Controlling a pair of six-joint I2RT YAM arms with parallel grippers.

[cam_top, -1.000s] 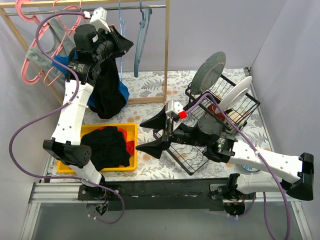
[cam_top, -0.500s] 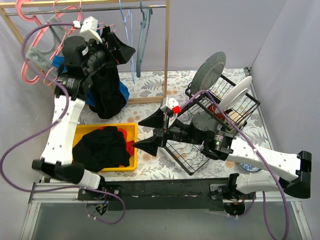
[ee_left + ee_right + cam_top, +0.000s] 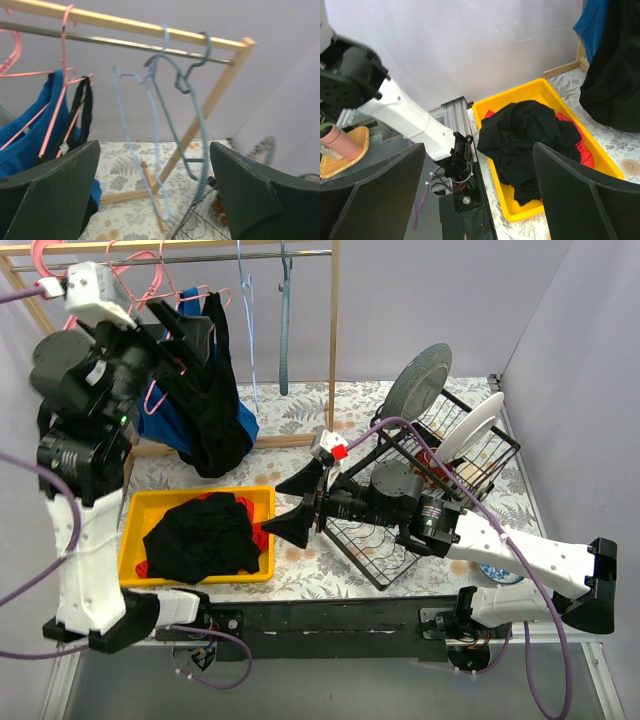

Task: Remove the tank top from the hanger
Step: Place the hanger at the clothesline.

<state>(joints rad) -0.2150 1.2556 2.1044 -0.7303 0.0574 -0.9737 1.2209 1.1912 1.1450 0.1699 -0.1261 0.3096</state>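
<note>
The black tank top (image 3: 205, 400) hangs from a pink hanger (image 3: 63, 50) on the metal rail (image 3: 250, 255), in front of a blue garment (image 3: 160, 425). One black strap (image 3: 85, 112) shows in the left wrist view. My left gripper (image 3: 195, 335) is raised beside the tank top's upper part, open, with nothing between its fingers (image 3: 155, 145). My right gripper (image 3: 272, 508) hovers open by the right end of the yellow bin (image 3: 262, 495), empty (image 3: 479, 146). The tank top's lower part (image 3: 610, 75) shows at the top right of the right wrist view.
The yellow bin (image 3: 505, 92) holds black clothes (image 3: 200, 535) over something red. Two empty blue hangers (image 3: 245, 330) (image 3: 284, 320) hang on the rail. A wooden rack post (image 3: 333, 340) stands right of them. A wire dish rack (image 3: 420, 470) with plates sits behind my right arm.
My left gripper opened off the black tank top, and the arm rose and swung back to the left. The right gripper shifted slightly left and stayed open.
</note>
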